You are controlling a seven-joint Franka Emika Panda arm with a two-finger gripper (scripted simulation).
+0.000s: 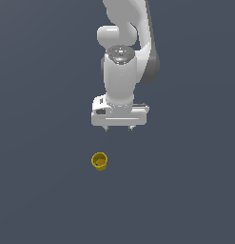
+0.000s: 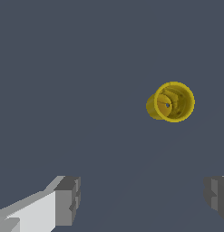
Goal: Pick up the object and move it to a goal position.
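Observation:
The object, a small mustard-yellow cup (image 1: 99, 161), stands on the flat grey floor with its hollow opening up. In the wrist view the cup (image 2: 170, 102) shows its rim and inside. My white gripper (image 1: 119, 128) hangs above the floor, higher in the exterior view than the cup and a little toward that view's right. Its two short fingers (image 2: 68, 200) stand wide apart with nothing between them, so the gripper (image 2: 143, 197) is open. The cup is apart from both fingers.
The grey floor (image 1: 43, 190) stretches evenly on all sides of the cup. The white arm (image 1: 121, 43) rises behind the gripper toward the top of the exterior view. No goal marker shows.

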